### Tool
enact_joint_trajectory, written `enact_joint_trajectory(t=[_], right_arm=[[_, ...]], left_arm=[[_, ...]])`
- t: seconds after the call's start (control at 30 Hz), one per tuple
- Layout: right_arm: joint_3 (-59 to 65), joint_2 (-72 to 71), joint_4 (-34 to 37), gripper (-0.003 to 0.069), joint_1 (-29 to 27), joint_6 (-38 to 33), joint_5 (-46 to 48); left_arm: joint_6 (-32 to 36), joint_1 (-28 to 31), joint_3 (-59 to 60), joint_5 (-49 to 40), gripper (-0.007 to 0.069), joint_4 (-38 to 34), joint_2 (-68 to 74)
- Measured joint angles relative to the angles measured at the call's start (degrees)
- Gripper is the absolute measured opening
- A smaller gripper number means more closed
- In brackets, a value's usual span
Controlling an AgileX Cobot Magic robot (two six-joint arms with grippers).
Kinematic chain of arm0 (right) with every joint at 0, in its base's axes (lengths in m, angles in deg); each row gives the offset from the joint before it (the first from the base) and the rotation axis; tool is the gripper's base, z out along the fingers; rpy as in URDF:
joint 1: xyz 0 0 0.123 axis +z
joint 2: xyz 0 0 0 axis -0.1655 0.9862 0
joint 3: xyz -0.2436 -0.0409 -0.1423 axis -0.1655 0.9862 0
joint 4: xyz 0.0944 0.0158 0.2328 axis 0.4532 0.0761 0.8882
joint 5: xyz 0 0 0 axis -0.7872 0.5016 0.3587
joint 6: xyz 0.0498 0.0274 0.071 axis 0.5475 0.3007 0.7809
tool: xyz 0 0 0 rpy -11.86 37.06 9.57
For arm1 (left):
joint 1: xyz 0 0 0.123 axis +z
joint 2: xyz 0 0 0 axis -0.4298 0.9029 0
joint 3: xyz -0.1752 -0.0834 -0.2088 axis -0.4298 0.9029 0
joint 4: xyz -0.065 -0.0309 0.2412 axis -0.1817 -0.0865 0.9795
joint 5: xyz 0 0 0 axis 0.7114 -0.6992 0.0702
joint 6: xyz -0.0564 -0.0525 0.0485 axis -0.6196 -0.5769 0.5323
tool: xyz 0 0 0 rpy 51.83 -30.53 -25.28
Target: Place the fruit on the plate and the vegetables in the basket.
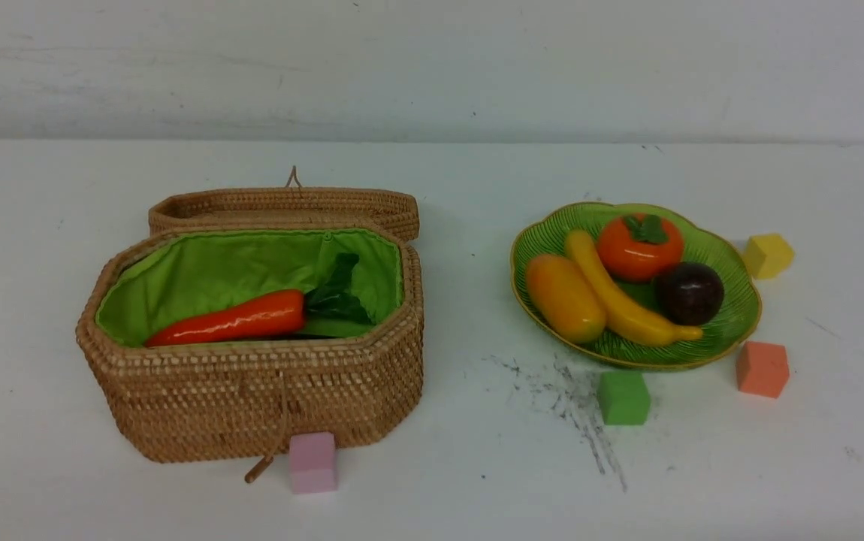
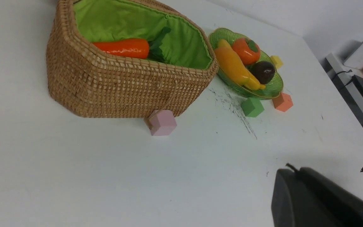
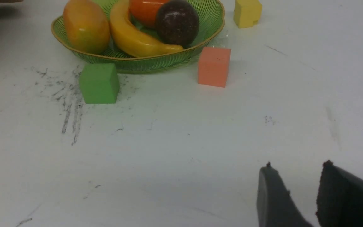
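Front view frontal, wrist views low, sharing plate (image 1: pixel 732 323)

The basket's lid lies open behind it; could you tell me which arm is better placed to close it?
Probably the left. The basket and its lid sit on the robot's left side, and the left wrist camera looks at the basket, while the right wrist camera faces the plate.

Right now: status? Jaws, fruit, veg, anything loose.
Left gripper shut, right gripper open, both empty. Four fruit on plate. Carrot in basket, lid back; other veg not visible. Foam cubes around plate, pink cube against basket.
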Motion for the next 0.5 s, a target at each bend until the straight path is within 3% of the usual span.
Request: enact_joint_trajectory(t=[0.33, 0.5], right_arm=[[0.0, 0.0, 0.0, 0.0238, 0.0, 0.0, 0.0], [0.0, 0.0, 0.0, 0.0238, 0.0, 0.0, 0.0]], left_arm=[[0.1, 0.0, 0.0, 0.4, -0.0013, 0.8, 0.0], [0.7, 0.0, 3.9, 8.7, -0.0013, 7.5, 0.1]])
